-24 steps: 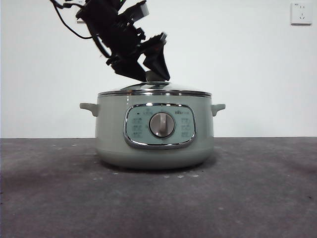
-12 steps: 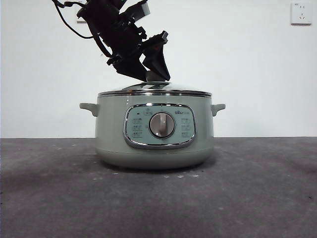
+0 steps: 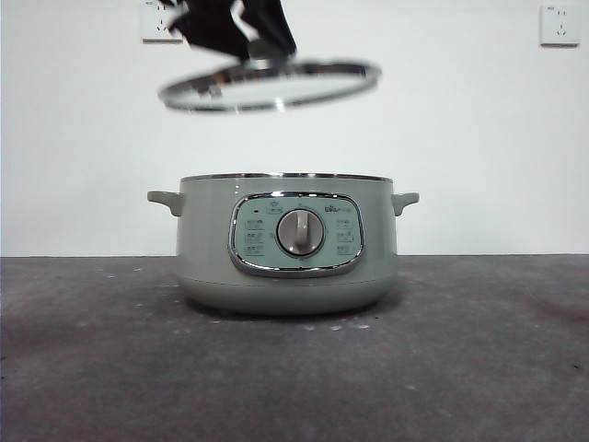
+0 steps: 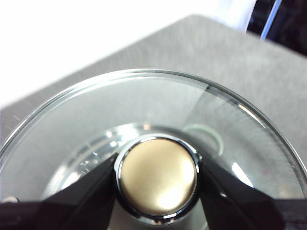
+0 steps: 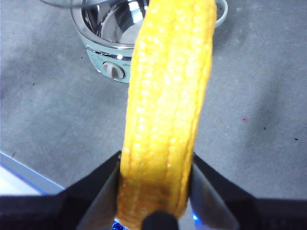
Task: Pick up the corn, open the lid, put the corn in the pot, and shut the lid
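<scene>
Lid [image 3: 269, 86] aloft in left gripper [image 4: 157, 178], pot [image 3: 287, 244] open, corn [image 5: 167, 110] in right gripper [image 5: 154, 191]

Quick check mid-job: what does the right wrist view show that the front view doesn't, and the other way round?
Only the right wrist view shows the corn, clamped upright in the right gripper, and the shiny inside of the open pot.

Only the front view shows the whole lid, tilted and well clear above the pot, held by its knob in the left gripper. It also shows two wall sockets.

Both show the pot uncovered, its dial and the grey table.
</scene>
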`<action>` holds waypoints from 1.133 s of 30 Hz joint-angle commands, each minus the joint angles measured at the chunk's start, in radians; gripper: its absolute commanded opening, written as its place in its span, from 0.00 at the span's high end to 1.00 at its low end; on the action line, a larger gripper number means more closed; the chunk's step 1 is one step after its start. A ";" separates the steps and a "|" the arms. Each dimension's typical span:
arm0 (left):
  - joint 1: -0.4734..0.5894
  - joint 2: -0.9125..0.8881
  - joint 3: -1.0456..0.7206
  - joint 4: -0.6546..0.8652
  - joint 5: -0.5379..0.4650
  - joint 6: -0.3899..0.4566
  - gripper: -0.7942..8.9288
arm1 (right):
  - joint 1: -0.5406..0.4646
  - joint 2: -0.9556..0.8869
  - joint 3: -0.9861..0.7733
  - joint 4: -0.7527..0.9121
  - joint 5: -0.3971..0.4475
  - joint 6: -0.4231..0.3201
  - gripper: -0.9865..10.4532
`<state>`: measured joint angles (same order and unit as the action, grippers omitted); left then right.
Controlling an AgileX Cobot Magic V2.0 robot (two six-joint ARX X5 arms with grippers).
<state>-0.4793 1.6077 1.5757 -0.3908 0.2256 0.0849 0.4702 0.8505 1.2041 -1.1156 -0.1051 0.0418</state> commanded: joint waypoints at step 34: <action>0.123 -0.922 -0.463 -0.328 -0.047 -0.060 0.93 | 0.021 1.175 0.866 0.090 -0.175 -0.077 0.92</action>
<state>-0.3599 0.7013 1.1004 -0.7628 0.1749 0.0360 0.4850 1.9938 2.0483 -1.0203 -0.2779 -0.0231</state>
